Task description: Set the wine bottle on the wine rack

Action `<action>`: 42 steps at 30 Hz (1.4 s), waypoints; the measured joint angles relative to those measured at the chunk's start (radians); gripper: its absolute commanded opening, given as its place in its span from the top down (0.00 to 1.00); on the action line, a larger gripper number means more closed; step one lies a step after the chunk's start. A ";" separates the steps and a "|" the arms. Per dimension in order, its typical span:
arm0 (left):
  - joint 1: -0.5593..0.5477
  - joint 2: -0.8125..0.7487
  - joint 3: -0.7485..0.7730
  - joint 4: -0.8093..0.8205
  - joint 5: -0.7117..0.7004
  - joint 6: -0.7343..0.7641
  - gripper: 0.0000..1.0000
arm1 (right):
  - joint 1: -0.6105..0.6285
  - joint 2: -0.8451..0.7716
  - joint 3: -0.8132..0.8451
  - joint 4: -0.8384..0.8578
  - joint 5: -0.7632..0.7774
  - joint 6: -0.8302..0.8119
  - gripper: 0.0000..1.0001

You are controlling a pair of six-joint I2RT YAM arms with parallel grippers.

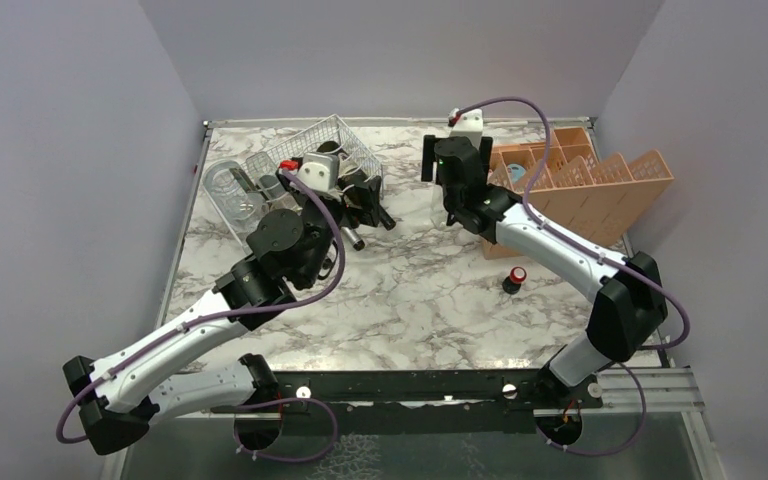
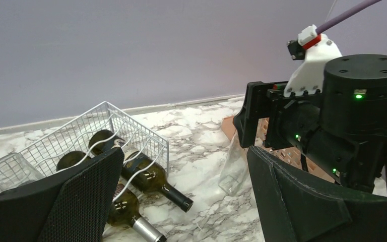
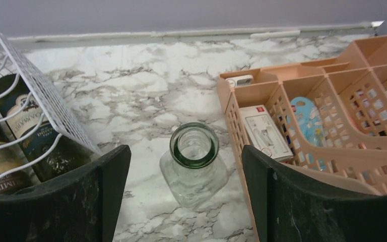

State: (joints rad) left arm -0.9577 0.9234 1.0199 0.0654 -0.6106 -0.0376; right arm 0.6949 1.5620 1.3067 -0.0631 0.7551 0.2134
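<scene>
A clear glass wine bottle [image 3: 194, 164] stands upright on the marble table, right beside the orange crate. My right gripper [image 3: 185, 149] hangs over it, open, with a finger on each side of the neck and not touching it. The white wire wine rack [image 1: 332, 138] sits at the back left. Two dark green bottles [image 2: 146, 174] lie in it with their necks sticking out of the front. My left gripper [image 2: 185, 151] is open and holds nothing, just in front of the rack [image 2: 106, 123]. From there the clear bottle [image 2: 234, 169] shows under the right arm.
The orange divided crate [image 1: 600, 185] with small packets stands at the back right, close against the clear bottle. A small black bottle with a red cap [image 1: 513, 279] stands mid-table on the right. Clear containers lie in the left part of the rack. Grey walls enclose the table.
</scene>
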 measured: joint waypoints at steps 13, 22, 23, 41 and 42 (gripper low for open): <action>0.000 0.077 0.009 0.001 0.058 0.002 0.01 | -0.036 0.036 -0.044 0.021 -0.068 -0.011 0.85; 0.000 0.094 -0.010 0.067 0.092 0.015 0.01 | -0.036 -0.033 -0.088 0.006 -0.128 -0.064 0.99; 0.000 0.103 -0.032 0.095 0.092 0.024 0.01 | -0.036 -0.046 -0.091 0.000 -0.141 -0.068 0.99; 0.108 0.437 -0.281 0.478 0.462 0.082 0.01 | -0.036 -0.268 -0.083 -0.171 -0.354 -0.050 0.99; 0.111 0.450 -0.289 0.510 0.484 0.072 0.01 | -0.036 -0.280 -0.083 -0.176 -0.365 -0.048 0.99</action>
State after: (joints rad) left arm -0.8467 1.3731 0.7307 0.5751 -0.1261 0.0341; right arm 0.6590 1.2823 1.2240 -0.2390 0.3904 0.1654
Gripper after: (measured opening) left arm 0.987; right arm 0.321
